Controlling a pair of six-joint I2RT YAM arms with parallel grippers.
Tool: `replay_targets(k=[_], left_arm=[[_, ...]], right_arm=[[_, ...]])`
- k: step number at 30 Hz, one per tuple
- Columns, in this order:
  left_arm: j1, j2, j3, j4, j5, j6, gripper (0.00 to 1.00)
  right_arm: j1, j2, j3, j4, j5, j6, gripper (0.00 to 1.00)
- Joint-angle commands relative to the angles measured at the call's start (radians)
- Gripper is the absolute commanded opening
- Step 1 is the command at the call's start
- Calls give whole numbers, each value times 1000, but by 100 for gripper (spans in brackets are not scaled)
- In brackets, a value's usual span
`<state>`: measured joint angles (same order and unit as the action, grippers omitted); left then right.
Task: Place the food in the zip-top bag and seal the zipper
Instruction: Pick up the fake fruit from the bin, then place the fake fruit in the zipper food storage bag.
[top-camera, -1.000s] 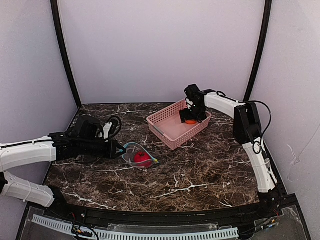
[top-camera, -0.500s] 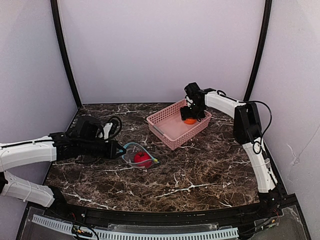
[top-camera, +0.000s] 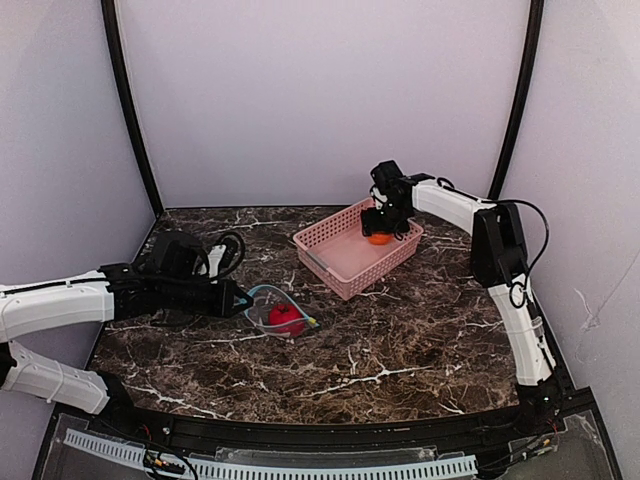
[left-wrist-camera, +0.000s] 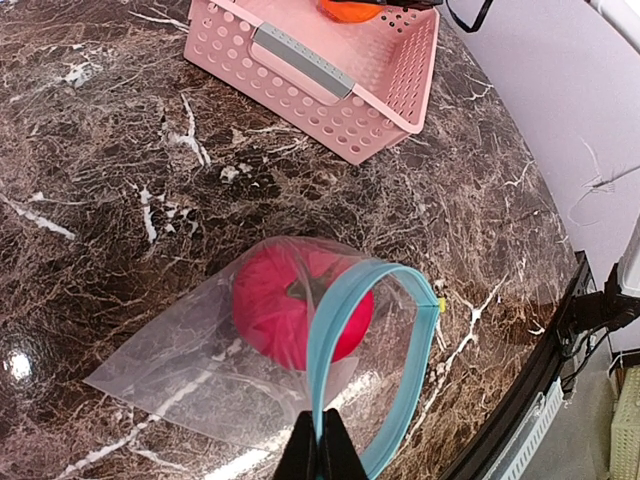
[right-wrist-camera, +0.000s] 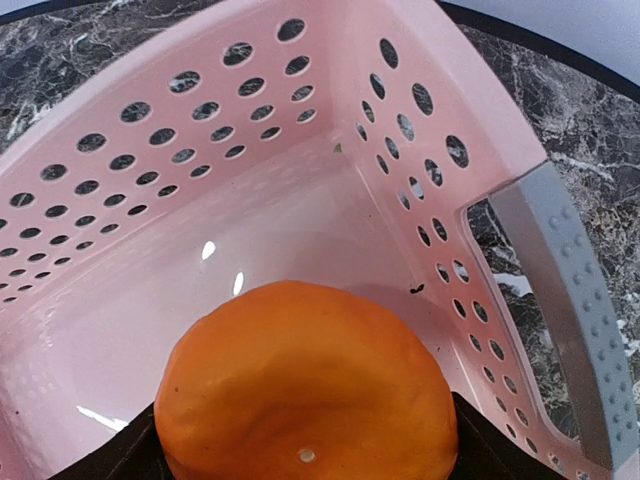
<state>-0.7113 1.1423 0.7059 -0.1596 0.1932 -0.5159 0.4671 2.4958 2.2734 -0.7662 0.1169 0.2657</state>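
The red toy food lies inside the zip-top bag, which rests flat on the dark marble table towards its left side. The bag's mouth gapes: the teal-blue zipper curves up in an open loop over the red piece, its two sides apart. The left gripper has its fingers pressed together on the near run of that zipper strip, pinching it at the bag's left end, with the left arm stretched in low from the table's left edge. The orange toy food is well apart from the bag, in the far right corner of the pink slotted basket that stands towards the back of the table. The right gripper reaches down into that corner from above and clamps the orange piece between its dark fingers, one on each side. Below it the wrist view shows the basket's pale floor, perforated walls and a grey handle on the rim; whether the orange piece touches the floor cannot be told.
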Motion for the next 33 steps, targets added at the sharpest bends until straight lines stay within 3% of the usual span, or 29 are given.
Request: replay_targets(k=[1, 11, 21, 26, 33], left_arm=[[4, 10, 33, -12, 6, 4, 1], [5, 35, 45, 10, 52, -26, 1], [0, 82, 38, 76, 95, -67, 1], [0, 88, 21, 83, 101, -58, 1], [-1, 107, 13, 66, 89, -47, 1]], right_arm=[[-2, -163, -53, 70, -46, -8, 76], [51, -498, -312, 148, -138, -51, 75], [296, -809, -661, 199, -229, -13, 74], [411, -862, -822, 321, -303, 57, 75], [518, -843, -893, 437, -334, 126, 75]])
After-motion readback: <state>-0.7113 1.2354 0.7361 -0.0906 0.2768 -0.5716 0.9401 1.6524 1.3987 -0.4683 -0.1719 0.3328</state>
